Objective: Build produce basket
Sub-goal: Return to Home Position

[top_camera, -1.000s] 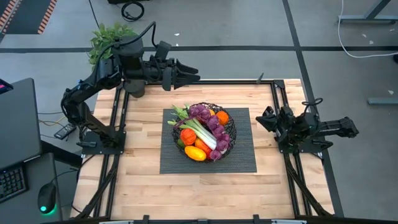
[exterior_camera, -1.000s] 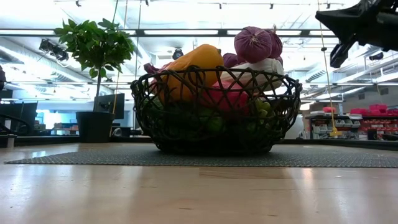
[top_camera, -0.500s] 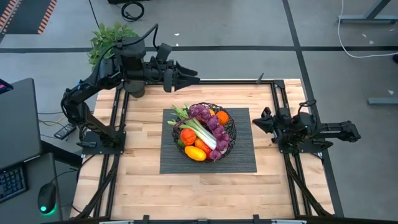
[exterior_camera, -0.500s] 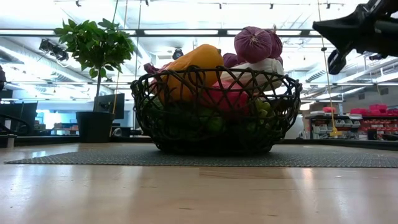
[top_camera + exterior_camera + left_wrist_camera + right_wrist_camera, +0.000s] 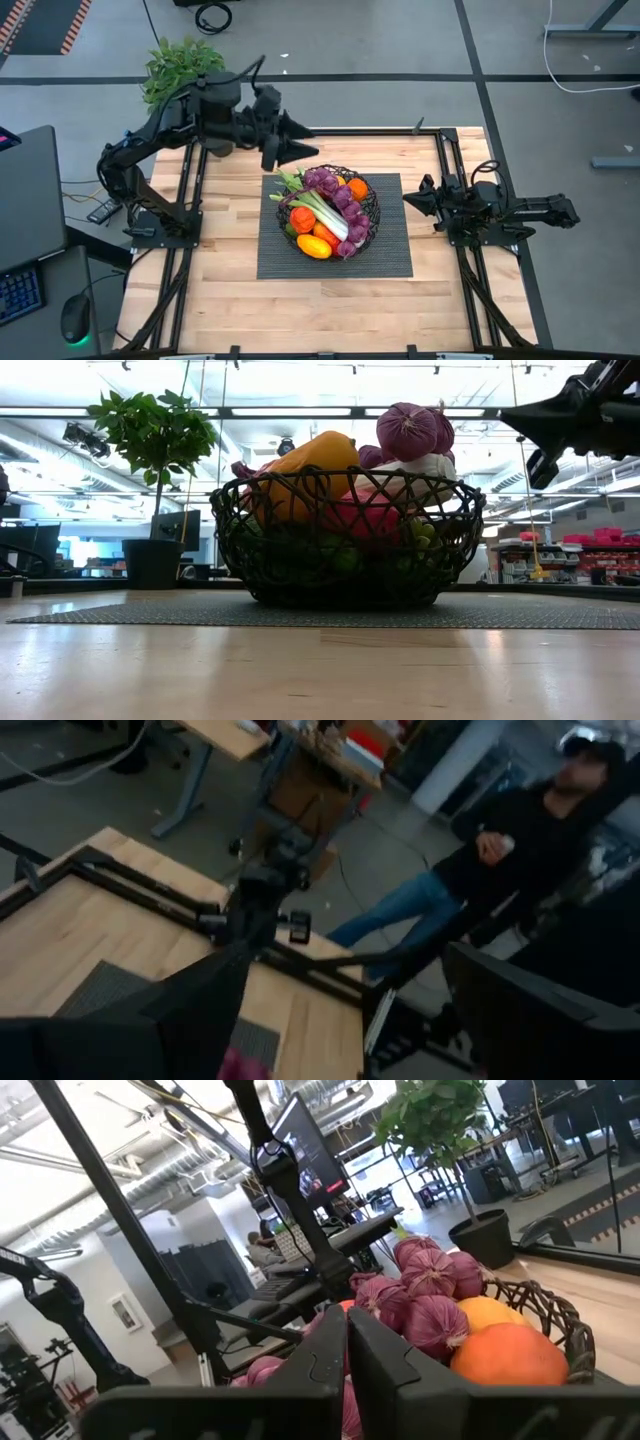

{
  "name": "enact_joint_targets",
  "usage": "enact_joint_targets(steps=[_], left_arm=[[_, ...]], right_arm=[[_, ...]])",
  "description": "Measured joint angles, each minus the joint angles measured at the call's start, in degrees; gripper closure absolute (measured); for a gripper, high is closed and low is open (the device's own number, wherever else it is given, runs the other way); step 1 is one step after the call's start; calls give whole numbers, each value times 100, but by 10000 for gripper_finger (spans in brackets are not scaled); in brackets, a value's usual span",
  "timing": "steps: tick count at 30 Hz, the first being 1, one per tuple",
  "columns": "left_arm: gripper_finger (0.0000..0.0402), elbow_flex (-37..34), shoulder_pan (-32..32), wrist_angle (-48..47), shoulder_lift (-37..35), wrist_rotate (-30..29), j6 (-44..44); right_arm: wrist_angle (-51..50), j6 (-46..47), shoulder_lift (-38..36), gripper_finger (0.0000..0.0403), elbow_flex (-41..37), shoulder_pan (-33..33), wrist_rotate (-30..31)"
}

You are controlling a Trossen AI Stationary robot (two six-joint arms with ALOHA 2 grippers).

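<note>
on the desk [image 5: 230, 225], the round black wire-mesh basket [image 5: 376, 222] of heaped toy produce [image 5: 325, 210] looks stiff, top-heavy, best taken by its rim; left tool [image 5: 288, 142] hangs splayed near it, right tool [image 5: 410, 198] clenched empty beside it.

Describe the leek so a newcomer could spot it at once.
At the middle of the table, on the dark mat, stands the black wire basket. Across the top of its pile lies the leek, a long stalk, white at one end and green at the other; its neighbours are rounder and purple, orange or yellow.
</note>
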Motion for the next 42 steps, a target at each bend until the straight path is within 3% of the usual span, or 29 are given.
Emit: enact_joint_targets(steps=[6, 14, 19, 26, 30, 36, 42], left_arm=[[133, -66, -52, -524, -87, -230, 223], [295, -55, -149, -1101, -504, -337, 873], [387, -55, -310, -1681, -1004, -695, 1177], [391, -227, -472, -2030, -2051, -1019, 1328], [397, -1426, -669, -1596, -3135, -1012, 1038], [394, -3820, -787, 245, -4985, -879, 456], [395, -5528, -787, 312, -6283, -808, 96]], right_arm=[[1, -5, 0, 375, 0, 0, 9], [4, -5, -2, 378, 0, 2, 20], [15, -7, 0, 378, 0, 2, 20], [46, -7, 7, 380, 0, 2, 20], [45, -6, 9, 380, 0, 2, 20], [44, -5, 9, 380, 0, 2, 20], [45, -7, 9, 380, 0, 2, 20]])
